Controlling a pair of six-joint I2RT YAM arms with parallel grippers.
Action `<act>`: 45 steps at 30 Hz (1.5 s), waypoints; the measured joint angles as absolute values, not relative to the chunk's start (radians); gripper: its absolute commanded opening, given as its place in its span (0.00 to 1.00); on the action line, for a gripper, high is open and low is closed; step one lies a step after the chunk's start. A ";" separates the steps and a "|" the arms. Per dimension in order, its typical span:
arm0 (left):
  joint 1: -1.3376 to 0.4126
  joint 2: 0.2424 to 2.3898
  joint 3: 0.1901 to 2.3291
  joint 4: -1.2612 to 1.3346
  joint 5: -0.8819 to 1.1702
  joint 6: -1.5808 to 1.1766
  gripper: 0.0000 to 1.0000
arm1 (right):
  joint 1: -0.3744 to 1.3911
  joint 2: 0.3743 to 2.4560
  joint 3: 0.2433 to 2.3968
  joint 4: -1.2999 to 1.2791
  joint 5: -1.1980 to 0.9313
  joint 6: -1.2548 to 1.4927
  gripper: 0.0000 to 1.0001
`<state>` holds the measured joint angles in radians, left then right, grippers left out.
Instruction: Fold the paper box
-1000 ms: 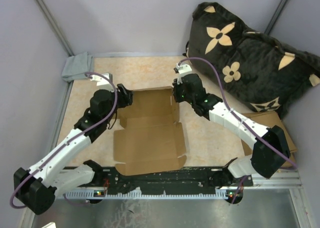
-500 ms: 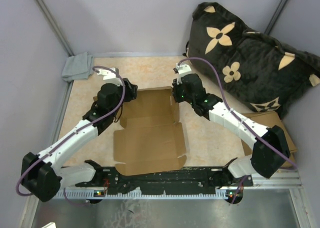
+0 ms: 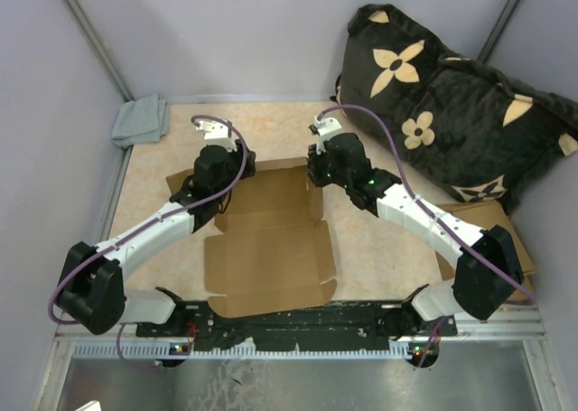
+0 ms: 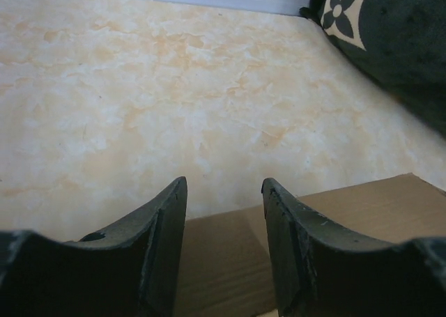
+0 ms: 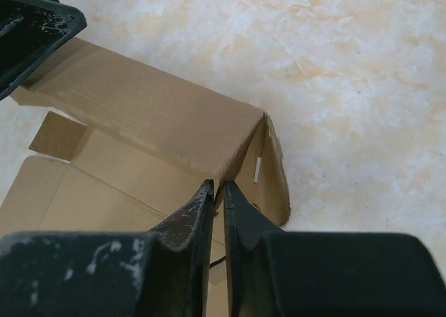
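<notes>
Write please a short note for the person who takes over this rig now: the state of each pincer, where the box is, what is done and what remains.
Left pincer: open, above the far left edge of the paper box, gripping nothing.
Right pincer: shut on the raised far flap at the box's far right corner.
Box: in the middle of the table, between the two arms, its near panels lying flat.
Done: only the far flap is partly lifted.
Left: raise the other walls, tuck the flaps in, close the lid.
</notes>
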<state>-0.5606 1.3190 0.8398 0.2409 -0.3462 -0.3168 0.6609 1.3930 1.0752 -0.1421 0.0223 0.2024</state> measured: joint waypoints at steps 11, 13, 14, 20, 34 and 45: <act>-0.561 1.364 0.859 0.239 -0.331 -0.307 0.50 | 0.661 1.390 1.073 -0.161 -0.039 0.170 0.43; -0.561 1.377 0.869 0.232 -0.329 -0.306 0.50 | 0.661 1.382 1.071 -0.167 -0.039 0.162 0.50; -0.561 1.382 0.873 0.231 -0.329 -0.305 0.50 | 0.661 1.375 1.066 -0.168 -0.037 0.160 0.55; -0.560 1.393 0.890 0.222 -0.328 -0.305 0.49 | 0.649 1.259 1.000 -0.164 -0.002 0.149 0.64; -0.558 1.417 0.911 0.194 -0.326 -0.305 0.49 | 0.389 1.166 0.834 -0.029 -0.032 0.190 0.59; -0.554 1.427 0.928 0.178 -0.320 -0.306 0.48 | 0.389 1.190 0.609 0.105 -0.308 0.183 0.65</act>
